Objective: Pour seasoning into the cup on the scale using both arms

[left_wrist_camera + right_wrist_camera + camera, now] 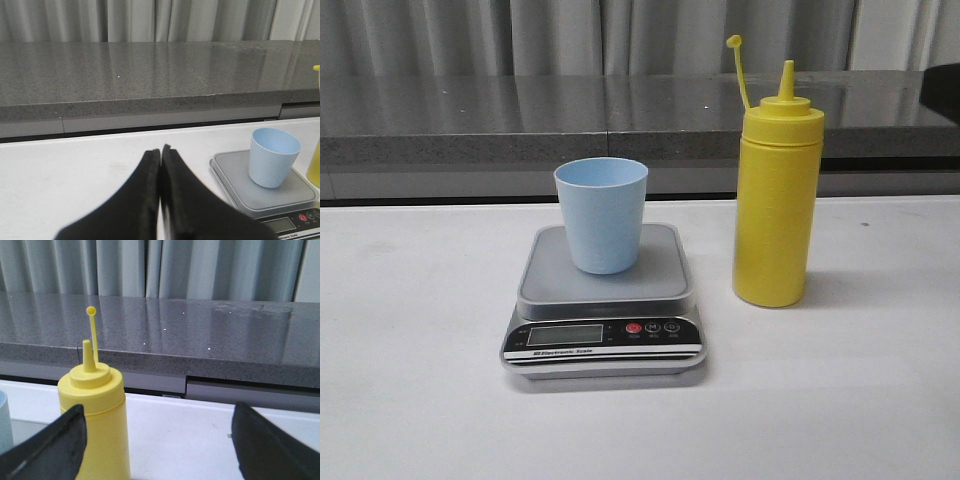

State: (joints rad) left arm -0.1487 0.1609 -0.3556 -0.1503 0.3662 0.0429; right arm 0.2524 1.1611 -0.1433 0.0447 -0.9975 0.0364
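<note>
Setting: staged test bench | white table (410,400) | grey speckled counter (470,115) | grey curtains (570,35)

Light blue tapered plastic cup (601,215), plain. Silver-grey square scale platform (605,268) over black front panel with greyish LCD, one red button, two black. Solid yellow tall plastic squeeze bottle (777,197), nozzle and strap cap also yellow. White tabletop (410,350). Speckled dark grey stone ledge (460,115). Pale grey curtains (550,35). Black gripper fingers (145,200).

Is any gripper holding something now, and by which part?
Nothing is held. The left gripper is shut on nothing; the right gripper is open, the yellow bottle untouched.
</note>
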